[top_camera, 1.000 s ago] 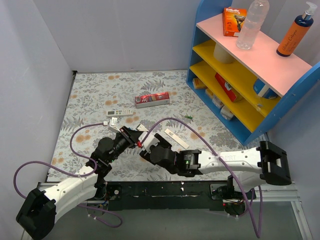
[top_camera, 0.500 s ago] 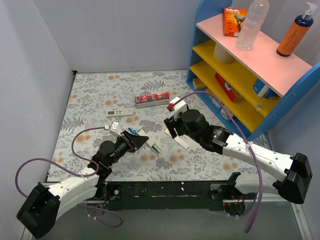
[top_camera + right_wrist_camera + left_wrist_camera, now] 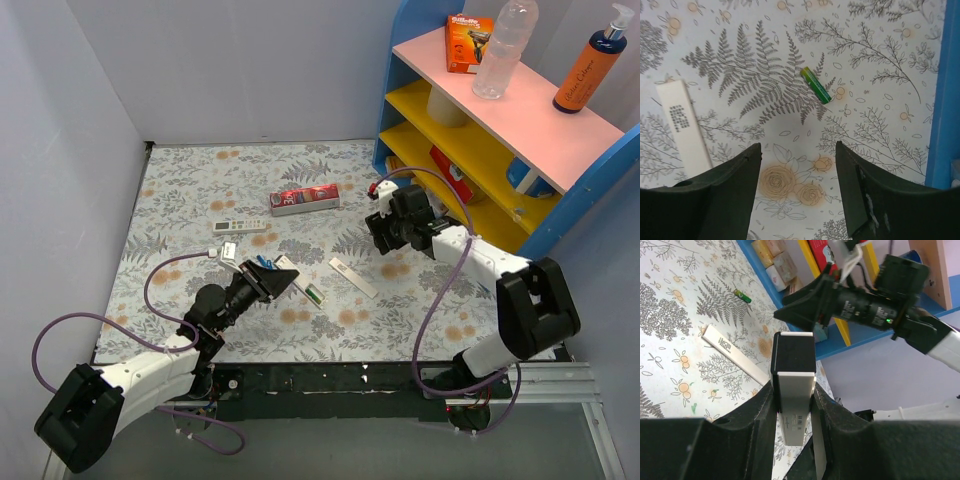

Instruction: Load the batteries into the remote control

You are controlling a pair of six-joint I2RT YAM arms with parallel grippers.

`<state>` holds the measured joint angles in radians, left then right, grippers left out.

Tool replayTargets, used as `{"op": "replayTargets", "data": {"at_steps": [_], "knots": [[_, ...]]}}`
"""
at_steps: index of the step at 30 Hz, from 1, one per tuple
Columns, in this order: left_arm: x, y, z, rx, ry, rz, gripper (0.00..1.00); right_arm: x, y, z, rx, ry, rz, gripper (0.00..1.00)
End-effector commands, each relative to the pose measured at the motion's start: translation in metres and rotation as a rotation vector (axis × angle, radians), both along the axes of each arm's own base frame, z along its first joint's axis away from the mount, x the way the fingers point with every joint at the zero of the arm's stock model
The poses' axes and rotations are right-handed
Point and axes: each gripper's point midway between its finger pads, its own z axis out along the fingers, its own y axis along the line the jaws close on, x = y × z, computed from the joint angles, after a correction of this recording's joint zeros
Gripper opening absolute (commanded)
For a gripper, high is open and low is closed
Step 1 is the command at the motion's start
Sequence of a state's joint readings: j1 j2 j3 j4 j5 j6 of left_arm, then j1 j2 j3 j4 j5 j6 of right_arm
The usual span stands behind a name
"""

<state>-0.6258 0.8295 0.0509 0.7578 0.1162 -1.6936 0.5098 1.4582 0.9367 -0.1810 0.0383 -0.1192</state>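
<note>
Your left hand [image 3: 792,387] is clamped on the remote control [image 3: 795,412], holding it out toward the other arm. Your right hand [image 3: 797,145] is spread wide with nothing in it, hovering over the green battery [image 3: 816,85], which lies on the tabletop [image 3: 880,30] close to the blue shelf [image 3: 940,100]. Looks like you're on the battery pickup. Next I'd twist the wrist so the fingers [image 3: 735,190] straddle it crosswise, drop down and pinch gently, since it'll probably roll.
</note>
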Motion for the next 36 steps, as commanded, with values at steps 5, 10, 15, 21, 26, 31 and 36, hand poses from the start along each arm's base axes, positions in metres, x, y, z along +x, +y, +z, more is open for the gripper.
{"op": "replayTargets", "data": {"at_steps": [5, 10, 15, 21, 26, 31, 36], "knots": [[-0.006, 0.004, -0.001, -0.008, -0.042, -0.001, 0.0, 0.047, -0.01, -0.02, 0.004, 0.018, 0.1, 0.66], [-0.006, 0.004, -0.001, -0.005, -0.042, 0.002, 0.0, 0.064, -0.006, -0.038, -0.022, 0.05, 0.146, 0.63], [-0.006, 0.005, -0.002, -0.005, -0.042, 0.002, 0.0, 0.076, -0.002, -0.049, -0.043, 0.078, 0.181, 0.59], [-0.006, 0.004, -0.001, -0.005, -0.046, -0.003, 0.0, 0.076, 0.002, -0.065, -0.061, 0.147, 0.238, 0.51], [-0.006, 0.004, -0.001, -0.005, -0.046, -0.003, 0.0, 0.064, 0.001, -0.073, -0.066, 0.205, 0.261, 0.45], [-0.007, 0.004, -0.001, -0.005, -0.046, -0.006, 0.0, 0.054, -0.002, -0.079, -0.072, 0.234, 0.271, 0.36], [-0.007, 0.003, -0.001, -0.004, -0.043, -0.009, 0.0, 0.047, -0.009, -0.085, -0.094, 0.252, 0.251, 0.28]]}}
